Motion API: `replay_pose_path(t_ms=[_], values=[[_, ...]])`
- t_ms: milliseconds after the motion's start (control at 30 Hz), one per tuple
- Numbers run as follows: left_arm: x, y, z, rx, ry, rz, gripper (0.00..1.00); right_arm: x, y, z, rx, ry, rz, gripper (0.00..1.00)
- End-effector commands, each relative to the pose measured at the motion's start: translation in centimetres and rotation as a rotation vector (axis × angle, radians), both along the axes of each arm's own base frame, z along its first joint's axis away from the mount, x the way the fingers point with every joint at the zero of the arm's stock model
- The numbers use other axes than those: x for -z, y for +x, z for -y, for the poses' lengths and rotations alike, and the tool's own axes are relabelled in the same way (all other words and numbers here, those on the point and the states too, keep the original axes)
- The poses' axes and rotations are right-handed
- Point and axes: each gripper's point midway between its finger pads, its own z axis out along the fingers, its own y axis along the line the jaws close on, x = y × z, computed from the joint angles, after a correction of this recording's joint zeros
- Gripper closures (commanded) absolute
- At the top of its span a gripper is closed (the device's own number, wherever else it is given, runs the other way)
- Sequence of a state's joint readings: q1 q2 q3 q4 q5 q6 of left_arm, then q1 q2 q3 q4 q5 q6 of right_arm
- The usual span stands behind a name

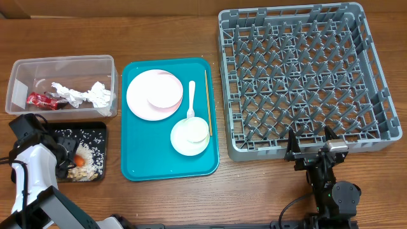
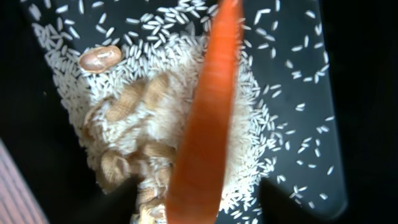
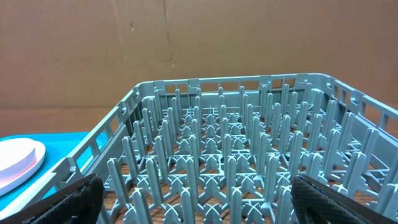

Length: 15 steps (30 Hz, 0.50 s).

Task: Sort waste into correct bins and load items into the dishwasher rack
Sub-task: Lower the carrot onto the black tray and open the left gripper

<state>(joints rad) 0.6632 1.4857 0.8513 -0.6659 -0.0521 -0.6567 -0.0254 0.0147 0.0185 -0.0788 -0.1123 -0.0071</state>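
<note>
An orange carrot (image 2: 205,124) lies on white rice grains (image 2: 261,93) and beige food scraps (image 2: 130,124) in the black tray (image 1: 104,156). My left gripper (image 1: 71,159) hangs low over that tray, open; in the left wrist view its dark fingers stand either side of the carrot with a gap on each side. The clear tub (image 1: 19,70) holds a red wrapper (image 1: 39,100) and crumpled tissues (image 1: 86,95). My right gripper (image 1: 311,143) is open and empty at the front edge of the grey dishwasher rack (image 1: 305,76).
A teal tray (image 1: 146,159) between the bins and the rack carries a white plate (image 1: 143,95) with a pale pink bowl (image 1: 164,92) on it, a white fork (image 1: 191,102), tan chopsticks (image 1: 206,95) and a white bowl (image 1: 189,137).
</note>
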Motion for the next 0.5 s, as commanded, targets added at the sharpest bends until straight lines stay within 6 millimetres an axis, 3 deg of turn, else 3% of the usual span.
replay_pose_path(t_ms=[0,233,467], values=[[-0.7,0.2,-0.4,0.001,0.019,0.019,0.21,0.2,0.0,0.0,0.003,0.004,0.005,0.00],[-2.6,1.8,0.1,0.070,-0.025,0.064,0.21,0.2,0.0,0.0,0.003,0.004,0.005,0.00],[-7.1,4.3,3.1,0.208,-0.188,0.177,0.18,0.2,0.0,0.0,0.003,0.004,0.005,0.00]])
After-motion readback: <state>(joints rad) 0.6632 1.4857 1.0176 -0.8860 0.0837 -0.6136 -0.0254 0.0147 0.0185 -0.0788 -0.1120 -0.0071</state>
